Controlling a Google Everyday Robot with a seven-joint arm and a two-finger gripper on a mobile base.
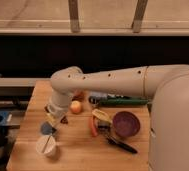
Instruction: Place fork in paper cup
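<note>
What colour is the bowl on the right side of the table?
Purple bowl, clear in the camera view; the gripper is left of it, near the paper cup.

one view only, set high on the robot's side and looking down and forward across the wooden table (83,145) toward the far dark wall. the arm (118,82) reaches in from the right, close to the lens; the gripper (53,117) hangs at mid-left.
</note>
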